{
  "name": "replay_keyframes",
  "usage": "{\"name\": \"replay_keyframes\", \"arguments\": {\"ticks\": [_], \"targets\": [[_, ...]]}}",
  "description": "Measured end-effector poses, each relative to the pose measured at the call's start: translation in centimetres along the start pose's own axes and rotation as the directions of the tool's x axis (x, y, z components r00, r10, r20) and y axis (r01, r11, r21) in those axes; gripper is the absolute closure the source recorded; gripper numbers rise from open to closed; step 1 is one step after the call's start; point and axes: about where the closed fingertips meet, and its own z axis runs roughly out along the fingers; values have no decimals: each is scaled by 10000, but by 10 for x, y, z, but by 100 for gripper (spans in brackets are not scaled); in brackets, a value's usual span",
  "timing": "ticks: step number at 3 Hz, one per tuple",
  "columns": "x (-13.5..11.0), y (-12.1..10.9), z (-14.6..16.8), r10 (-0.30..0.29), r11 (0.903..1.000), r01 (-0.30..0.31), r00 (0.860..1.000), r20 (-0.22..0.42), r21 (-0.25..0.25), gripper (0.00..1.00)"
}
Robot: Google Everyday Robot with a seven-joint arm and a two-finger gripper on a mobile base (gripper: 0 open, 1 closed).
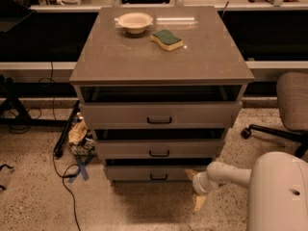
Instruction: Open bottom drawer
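The bottom drawer (154, 173) is the lowest and narrowest of three grey-beige fronts in the cabinet, with a small black bar handle (158, 177). It is shut, like the two drawers above it. My gripper (196, 189) hangs low at the drawer's right end, on a white arm (226, 173) that comes in from the right. One pale fingertip lies near the drawer's right corner and the other points down toward the floor. The gripper holds nothing.
On the cabinet top (161, 47) sit a cream bowl (135, 21) and a green-and-yellow sponge (167, 39). An office chair (288, 105) stands at the right. Cables and clutter (79, 138) lie on the speckled floor left of the cabinet. My white body (279, 196) fills the bottom right.
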Motion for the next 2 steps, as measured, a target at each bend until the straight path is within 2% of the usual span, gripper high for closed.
{"name": "replay_keyframes", "arguments": {"ticks": [1,2], "targets": [[-1,-29,20,-168,9976,170,9999,-29,677,0],[0,-49,30,-177,9936,183,9998,-57,1117,0]]}}
